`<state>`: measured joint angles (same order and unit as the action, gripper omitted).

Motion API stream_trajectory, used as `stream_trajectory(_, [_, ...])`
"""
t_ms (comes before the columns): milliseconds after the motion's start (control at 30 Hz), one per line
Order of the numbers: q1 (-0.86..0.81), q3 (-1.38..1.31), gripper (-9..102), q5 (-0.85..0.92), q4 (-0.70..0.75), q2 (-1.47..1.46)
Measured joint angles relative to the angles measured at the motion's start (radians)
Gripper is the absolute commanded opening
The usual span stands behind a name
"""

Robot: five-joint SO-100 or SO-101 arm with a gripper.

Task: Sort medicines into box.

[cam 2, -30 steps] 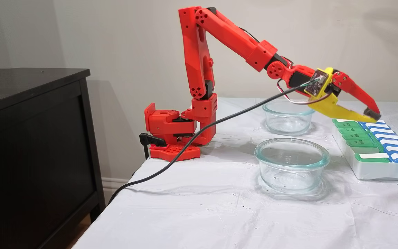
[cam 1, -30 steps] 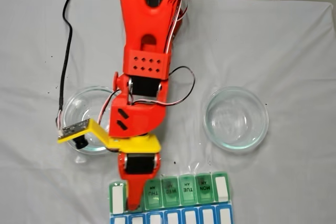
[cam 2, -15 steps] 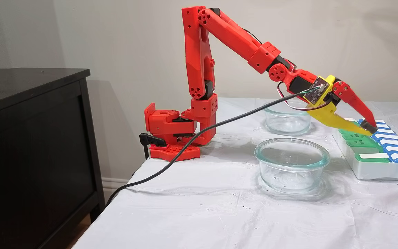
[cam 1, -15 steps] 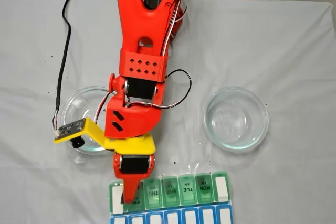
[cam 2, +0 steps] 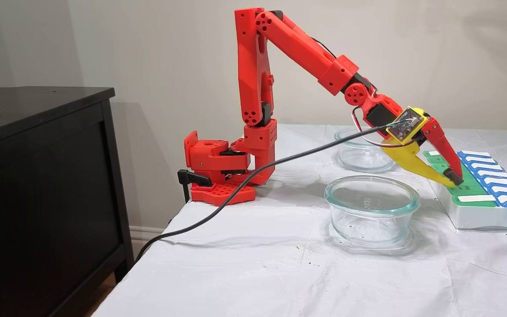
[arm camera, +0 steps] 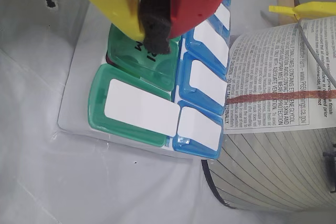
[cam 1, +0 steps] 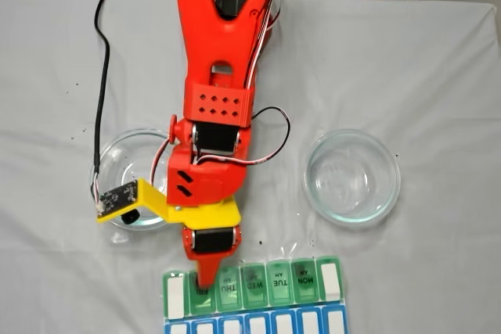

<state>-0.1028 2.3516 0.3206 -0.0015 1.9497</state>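
The counter [cam 2: 244, 259] has a white cloth on it. The red arm [cam 2: 306, 48] reaches out from the back edge toward the front edge. Two glass bowls [cam 1: 352, 176] sit in the middle of the counter, well apart. The box [cam 1: 270, 285] lies at the front edge, with a green row and a blue row. The end effector [arm camera: 153, 27] is squeezed shut. Its tip is down on a green lid [arm camera: 137, 56] near one end of the box. It holds no ball.
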Motion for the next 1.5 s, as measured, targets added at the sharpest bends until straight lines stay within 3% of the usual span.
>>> stream_trajectory(267, [0.000, -0.063, 0, -0.012, 0.043, -0.064])
stream_trajectory(733, [0.017, -0.089, 0, 0.094, 0.239, -0.081])
stream_trajectory(1500, [-0.020, -0.209, 0, 0.005, 0.571, -0.152])
